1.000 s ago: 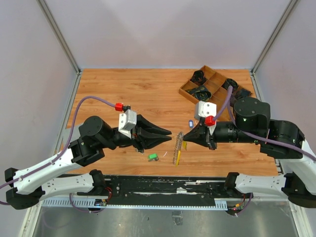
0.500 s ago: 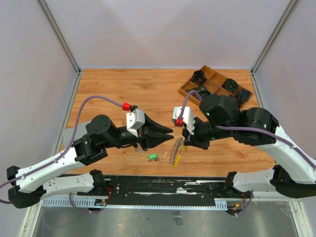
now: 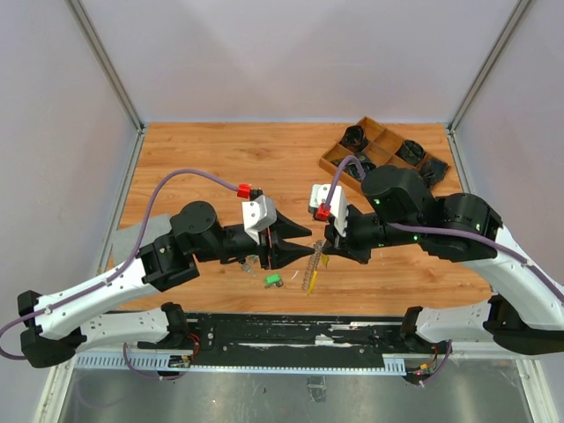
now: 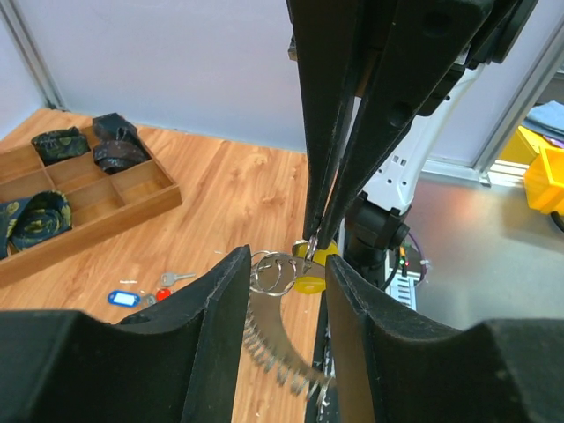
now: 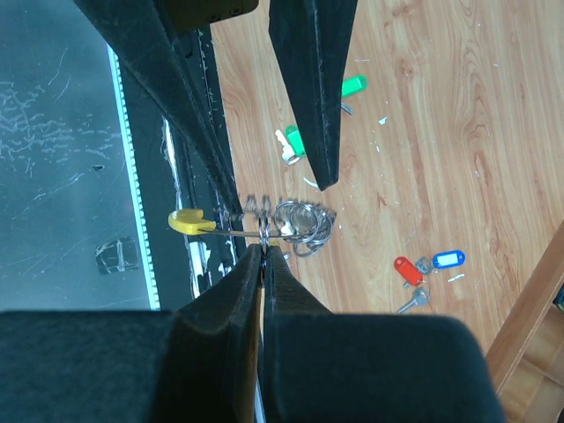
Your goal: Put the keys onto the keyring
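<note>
I see the wooden tray (image 4: pixel 97 227) with dark bundles (image 4: pixel 110 150) in its compartments. My right gripper (image 5: pixel 264 256) pinches the keyring (image 5: pixel 264 220). My left gripper (image 4: pixel 284 264) gapes near it. The blue key tag (image 4: pixel 123 298) is too small to read.

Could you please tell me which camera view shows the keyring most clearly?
The right wrist view: the keyring shows plainly, yellow piece and coils, pinched by the right gripper. The left wrist view has it partly hidden behind the jaws of the left gripper; the top view shows a thin sliver.

The keyring (image 5: pixel 295 220) is silvery with a yellow end; near it lie a green key (image 5: pixel 352 85), red key (image 5: pixel 405 268) and blue key (image 5: pixel 448 259) on the orange-brown woodgrain bench (image 5: pixel 458 132).
</note>
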`<action>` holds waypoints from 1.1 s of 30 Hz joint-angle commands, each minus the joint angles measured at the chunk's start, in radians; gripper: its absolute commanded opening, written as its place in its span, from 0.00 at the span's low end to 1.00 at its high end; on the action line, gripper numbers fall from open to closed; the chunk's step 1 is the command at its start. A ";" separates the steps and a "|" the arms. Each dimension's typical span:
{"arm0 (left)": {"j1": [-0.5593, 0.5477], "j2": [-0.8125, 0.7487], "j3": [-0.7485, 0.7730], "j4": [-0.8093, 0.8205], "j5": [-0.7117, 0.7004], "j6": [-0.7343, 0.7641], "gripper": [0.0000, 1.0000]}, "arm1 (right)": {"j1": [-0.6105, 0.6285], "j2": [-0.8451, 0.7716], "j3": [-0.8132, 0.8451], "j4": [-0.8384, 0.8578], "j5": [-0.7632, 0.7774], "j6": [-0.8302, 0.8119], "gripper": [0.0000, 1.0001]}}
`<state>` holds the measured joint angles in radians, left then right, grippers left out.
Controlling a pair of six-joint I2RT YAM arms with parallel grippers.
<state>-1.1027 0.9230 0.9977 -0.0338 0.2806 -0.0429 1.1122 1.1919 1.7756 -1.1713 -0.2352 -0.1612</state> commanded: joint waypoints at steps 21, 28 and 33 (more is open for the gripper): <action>-0.006 0.007 0.039 -0.009 0.017 0.030 0.23 | 0.008 0.015 0.015 0.085 -0.031 0.042 0.01; -0.005 0.008 0.040 -0.008 0.025 0.032 0.18 | 0.008 0.009 0.001 0.105 -0.033 0.049 0.01; -0.005 0.004 0.040 -0.008 0.026 0.031 0.11 | 0.008 0.003 -0.003 0.118 -0.032 0.051 0.01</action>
<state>-1.1027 0.9287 1.0100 -0.0559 0.2977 -0.0235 1.1122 1.2091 1.7752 -1.1027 -0.2470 -0.1291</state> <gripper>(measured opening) 0.142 0.019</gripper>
